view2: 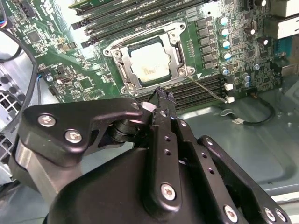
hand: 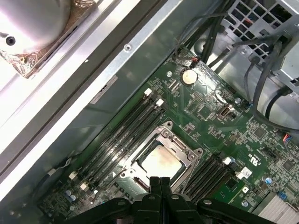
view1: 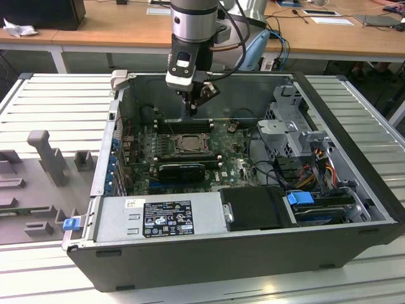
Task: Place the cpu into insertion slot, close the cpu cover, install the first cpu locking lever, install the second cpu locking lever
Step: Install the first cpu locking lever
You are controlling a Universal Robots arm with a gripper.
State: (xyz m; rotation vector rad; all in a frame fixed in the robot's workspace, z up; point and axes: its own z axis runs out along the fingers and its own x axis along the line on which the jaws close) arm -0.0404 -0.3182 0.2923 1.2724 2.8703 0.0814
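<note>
The cpu (view2: 148,65) lies flat in the insertion slot (view1: 183,144) on the green board, its pale metal face showing through the window of the cpu cover (view2: 115,53). The silver cover lies down flat over the socket, as the first wrist view also shows with the cpu (hand: 160,161) framed by the cpu cover (hand: 181,145). A thin wire lever (view2: 208,90) sticks out from one socket corner across the memory slots. My gripper (view1: 193,109) hangs a little above the board just behind the socket, fingers (view2: 163,122) shut together with nothing between them.
Black memory slots (view2: 135,14) flank the socket on both sides. The open case holds a power supply (view1: 171,218) at the front, a drive cage (view1: 294,130) with cables on the exterior view's right, and a black card (view1: 182,170) below the socket. Grey fixtures (view1: 44,158) sit on the slatted table.
</note>
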